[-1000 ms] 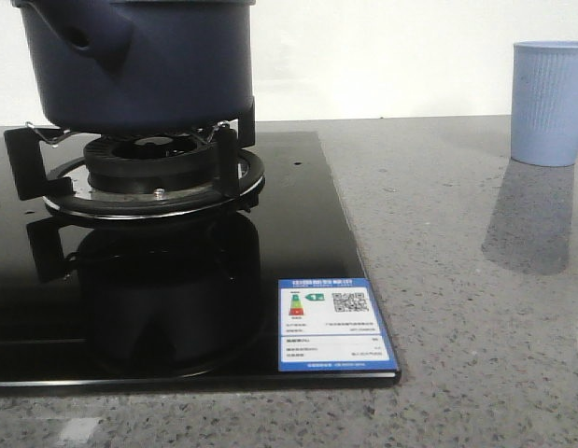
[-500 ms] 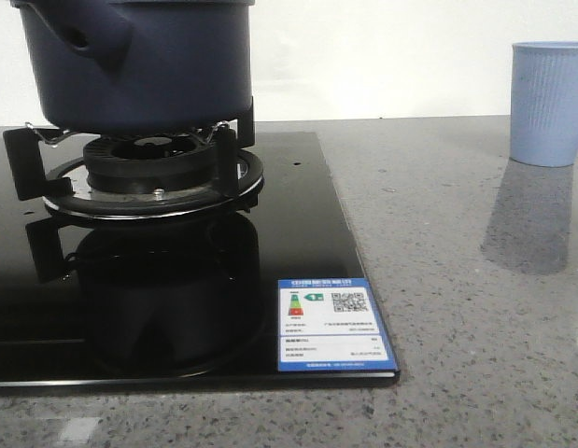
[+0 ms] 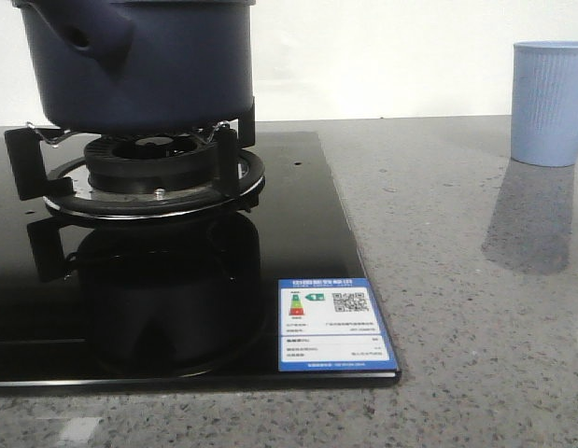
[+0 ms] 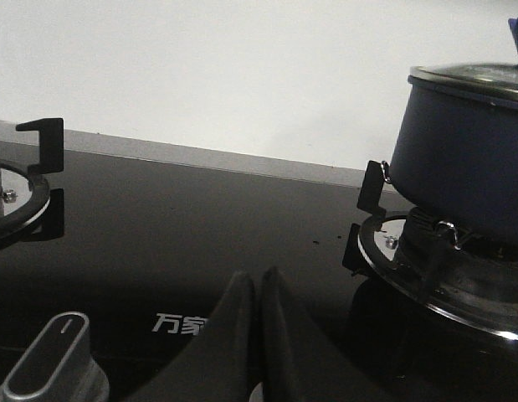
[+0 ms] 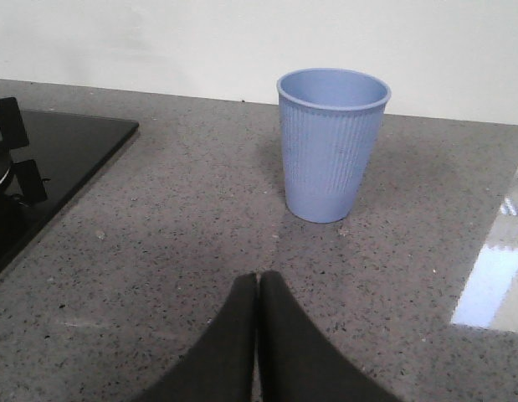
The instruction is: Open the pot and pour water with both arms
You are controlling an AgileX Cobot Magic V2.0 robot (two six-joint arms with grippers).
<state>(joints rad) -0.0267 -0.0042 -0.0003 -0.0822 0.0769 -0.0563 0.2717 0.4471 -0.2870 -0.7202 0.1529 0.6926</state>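
The dark navy-blue pot (image 3: 148, 61) stands on the gas burner (image 3: 153, 177) of a black glass hob, its handle stub with a round hole pointing front-left. In the left wrist view the pot (image 4: 464, 159) shows with its glass lid on. My left gripper (image 4: 259, 280) is shut and empty, low over the hob glass, apart from the pot. My right gripper (image 5: 258, 280) is shut and empty over the grey counter, a short way in front of the pale blue ribbed cup (image 5: 332, 142). Neither gripper shows in the front view.
The cup (image 3: 548, 103) stands at the far right of the grey stone counter (image 3: 457, 243). A blue energy label (image 3: 333, 322) sits on the hob's front right corner. A second burner (image 4: 16, 193) and a silver knob (image 4: 53, 356) are near the left gripper.
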